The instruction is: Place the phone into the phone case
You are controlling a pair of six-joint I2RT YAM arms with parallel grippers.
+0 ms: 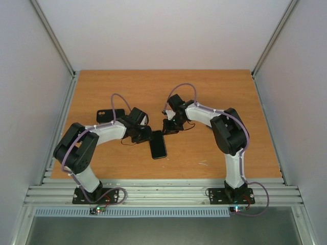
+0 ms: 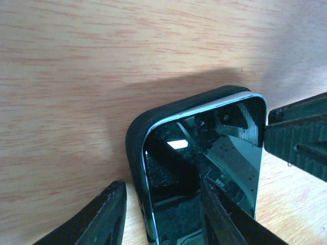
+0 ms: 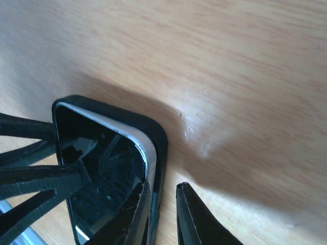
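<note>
The black phone (image 1: 158,145) lies flat on the wooden table with its glossy screen (image 2: 209,153) up. It sits inside the black phone case (image 2: 134,148), whose rim wraps its silver edge (image 3: 145,153). My left gripper (image 2: 162,182) is open and straddles one long side of the case: one finger on the table, the other over the screen. My right gripper (image 3: 160,185) is narrowly open across the opposite corner rim (image 3: 159,138), inner finger against the phone's edge and outer finger apart on the wood. In the top view both grippers (image 1: 146,136) (image 1: 167,127) meet at the phone's far end.
A small black object (image 1: 108,115) with a light spot lies on the table behind the left arm. Both forearms arch over the middle of the table. Metal rails (image 1: 163,193) run along the near edge, and white walls stand on three sides.
</note>
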